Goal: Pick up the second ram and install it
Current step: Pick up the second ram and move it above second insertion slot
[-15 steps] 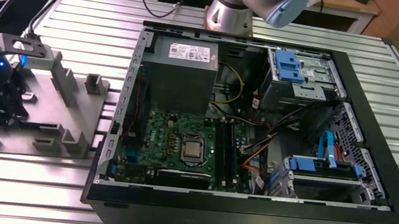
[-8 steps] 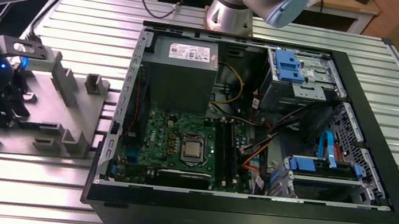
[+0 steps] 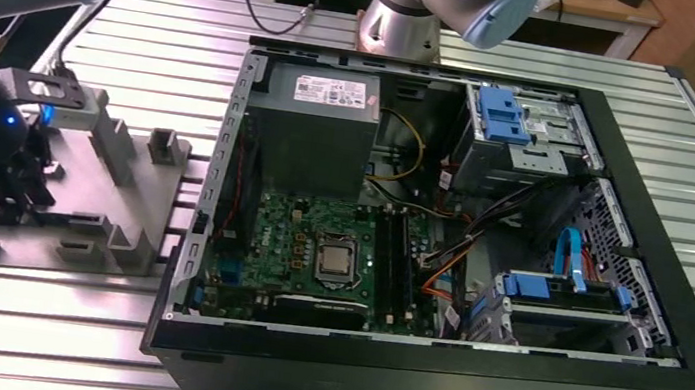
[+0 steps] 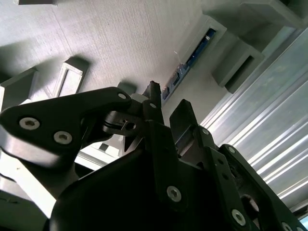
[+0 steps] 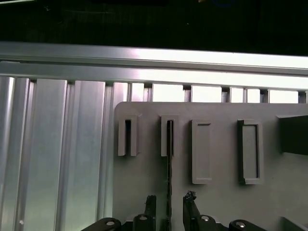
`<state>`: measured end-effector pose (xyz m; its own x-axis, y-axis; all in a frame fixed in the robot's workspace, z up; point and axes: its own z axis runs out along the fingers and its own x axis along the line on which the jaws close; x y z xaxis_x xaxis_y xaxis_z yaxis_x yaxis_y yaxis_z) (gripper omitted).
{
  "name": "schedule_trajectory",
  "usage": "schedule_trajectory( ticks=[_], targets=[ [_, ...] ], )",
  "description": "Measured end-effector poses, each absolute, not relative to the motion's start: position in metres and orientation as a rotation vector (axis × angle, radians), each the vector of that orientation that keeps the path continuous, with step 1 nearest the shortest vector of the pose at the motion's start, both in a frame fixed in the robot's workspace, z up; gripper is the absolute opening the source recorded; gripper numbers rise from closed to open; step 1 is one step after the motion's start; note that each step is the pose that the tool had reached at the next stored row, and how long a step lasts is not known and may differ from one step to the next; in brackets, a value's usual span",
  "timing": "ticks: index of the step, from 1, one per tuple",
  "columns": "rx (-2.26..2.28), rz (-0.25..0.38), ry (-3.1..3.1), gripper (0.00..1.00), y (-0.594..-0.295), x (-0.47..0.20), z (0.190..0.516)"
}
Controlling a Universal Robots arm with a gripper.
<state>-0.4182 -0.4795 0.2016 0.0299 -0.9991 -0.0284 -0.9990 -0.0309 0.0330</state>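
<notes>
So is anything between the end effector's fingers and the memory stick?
No. In the first wrist view the memory stick stands on edge between the fingers of the end effector, only bare grey tray in the gap on either side.

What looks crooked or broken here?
Nothing stands out. The thin dark memory board stands straight on edge in its slot on the grey plastic fixture plate, between the open jaws, with no damage showing.
</notes>
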Motion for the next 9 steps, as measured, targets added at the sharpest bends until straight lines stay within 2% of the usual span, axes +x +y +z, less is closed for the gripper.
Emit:
schedule_trajectory(
  ticks=[9],
  targets=[
    [2.252,-0.068,-2.184,0.36,-0.4788,-0.4191,0.1991]
  ],
)
